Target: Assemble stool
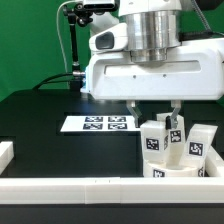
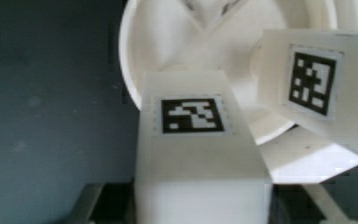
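Arm vertical over seat disc [image 1: 178, 172]; gripper [image 1: 176, 124] pinching upright leg [image 1: 178, 140].

One robot arm [image 1: 150, 40] is counted in the exterior view, fitted with one hand [image 1: 157, 114] that has two fingers [image 1: 175, 113].

Three white stool legs [image 1: 154, 138] are counted in the exterior view, clustered together; two square tags are seen on the front leg and one on each of the other two. Two legs [image 2: 202, 135] are counted in the wrist view, each with one tag.

One round seat disc [image 1: 186, 172] is counted.

One marker board [image 1: 99, 123] is counted on the table [image 1: 40, 125]; four tags are seen on it.

Three white border rails [image 1: 70, 187] are counted.
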{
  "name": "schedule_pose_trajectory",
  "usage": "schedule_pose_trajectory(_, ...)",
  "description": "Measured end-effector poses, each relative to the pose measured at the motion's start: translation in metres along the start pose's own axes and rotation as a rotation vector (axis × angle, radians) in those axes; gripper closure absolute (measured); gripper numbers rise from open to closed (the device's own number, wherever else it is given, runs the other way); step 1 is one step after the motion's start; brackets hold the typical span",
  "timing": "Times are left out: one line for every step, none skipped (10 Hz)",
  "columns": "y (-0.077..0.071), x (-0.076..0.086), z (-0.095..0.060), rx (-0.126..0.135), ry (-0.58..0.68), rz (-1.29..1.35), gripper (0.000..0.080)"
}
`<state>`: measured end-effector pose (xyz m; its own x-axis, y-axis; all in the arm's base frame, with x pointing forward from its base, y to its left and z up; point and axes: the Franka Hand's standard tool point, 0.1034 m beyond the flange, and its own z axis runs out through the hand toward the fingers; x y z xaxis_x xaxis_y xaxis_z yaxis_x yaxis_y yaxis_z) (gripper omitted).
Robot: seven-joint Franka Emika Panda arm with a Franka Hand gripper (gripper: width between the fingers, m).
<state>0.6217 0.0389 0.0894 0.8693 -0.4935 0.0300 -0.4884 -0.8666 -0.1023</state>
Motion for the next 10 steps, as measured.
schedule_pose_trajectory(0.000, 0.000, 0.000, 0.000, 0.000, 0.068, 0.0462)
schedule_pose_trajectory(-0.001, -0.001, 0.000, 0.001, -0.001, 0.181, 0.0462)
schedule_pose_trajectory(-0.003, -0.002, 0.000, 0.001, -0.002, 0.276, 0.0462)
schedule_pose_trajectory(-0.003, -0.003, 0.001, 0.001, -0.002, 0.331, 0.0462)
schedule_pose_trajectory(-0.004, -0.004, 0.001, 0.004, -0.006, 0.469, 0.0462)
schedule_pose_trajectory(-0.007, -0.006, 0.002, 0.007, -0.007, 0.569, 0.0462)
schedule_pose_trajectory(-0.010, -0.007, 0.001, 0.009, -0.006, 0.626, 0.0462)
schedule_pose_trajectory(-0.014, -0.009, 0.001, 0.011, -0.008, 0.764, 0.0462)
schedule_pose_trajectory(-0.018, -0.011, 0.000, 0.014, -0.007, 0.873, 0.0462)
schedule_pose_trajectory(-0.021, -0.012, -0.002, 0.016, -0.005, 0.974, 0.0462)
